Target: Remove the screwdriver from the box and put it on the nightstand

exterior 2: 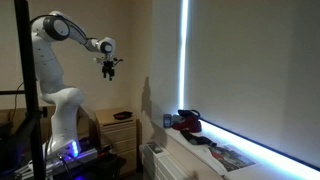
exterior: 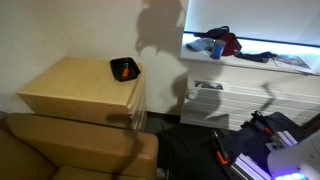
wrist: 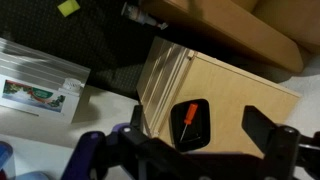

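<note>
The screwdriver (wrist: 188, 118) has an orange-red handle and lies inside the small black box (wrist: 204, 125). The box sits near a corner of the light-tan wooden nightstand (wrist: 240, 100). In an exterior view the box (exterior: 124, 69) with the screwdriver (exterior: 125, 71) is at the far right corner of the nightstand top (exterior: 75, 85). In an exterior view my gripper (exterior 2: 110, 68) hangs high in the air, well above the box (exterior 2: 123, 116) on the nightstand (exterior 2: 115, 128). In the wrist view my gripper (wrist: 200, 150) is open and empty, far above the box.
A brown sofa (exterior: 70, 150) stands against the nightstand's side. A white shelf unit (exterior: 250, 70) under the window holds red and blue items (exterior: 217, 44) and magazines (exterior: 290, 62). Clutter lies on the dark floor (exterior: 250, 140).
</note>
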